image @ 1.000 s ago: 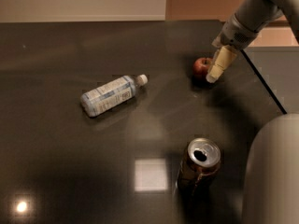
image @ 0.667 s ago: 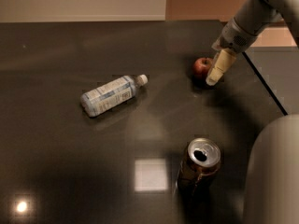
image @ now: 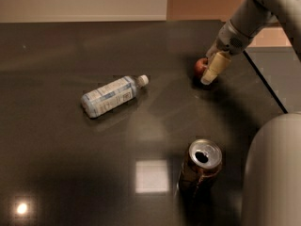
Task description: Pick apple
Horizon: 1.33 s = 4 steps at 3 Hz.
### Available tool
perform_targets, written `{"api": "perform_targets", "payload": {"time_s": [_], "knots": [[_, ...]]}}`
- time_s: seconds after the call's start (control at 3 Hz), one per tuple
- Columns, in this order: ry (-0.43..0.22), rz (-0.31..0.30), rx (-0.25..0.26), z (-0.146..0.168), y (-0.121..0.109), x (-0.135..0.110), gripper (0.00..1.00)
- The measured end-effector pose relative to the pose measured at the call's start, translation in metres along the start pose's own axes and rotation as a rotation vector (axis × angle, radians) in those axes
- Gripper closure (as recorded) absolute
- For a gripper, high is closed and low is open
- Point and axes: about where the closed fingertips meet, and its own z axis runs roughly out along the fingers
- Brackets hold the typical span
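The small red apple [image: 200,66] lies on the dark table [image: 155,112] at the far right, partly hidden behind my gripper. My gripper [image: 207,77] comes down from the upper right on the grey arm and sits right at the apple, its cream tip covering the apple's right side and reaching the table. I cannot tell whether it touches or holds the apple.
A clear plastic water bottle [image: 111,96] lies on its side left of centre. An opened soda can [image: 202,166] stands near the front. The table's right edge [image: 265,86] runs just right of the apple. The robot's grey body [image: 275,173] fills the lower right.
My gripper has shifted slightly left, so it covers more of the apple. The apple, bottle and can have not moved.
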Motion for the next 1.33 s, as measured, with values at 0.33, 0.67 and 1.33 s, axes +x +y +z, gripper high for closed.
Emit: {"api": "perform_targets", "payload": {"time_s": [0.33, 0.67, 1.33], "knots": [[0.000, 0.005, 0.001, 0.002, -0.001, -0.001, 0.48], [0.001, 0.011, 0.005, -0.001, -0.001, 0.002, 0.71], [-0.037, -0.047, 0.001, -0.056, 0.023, -0.032, 1.00]]}}
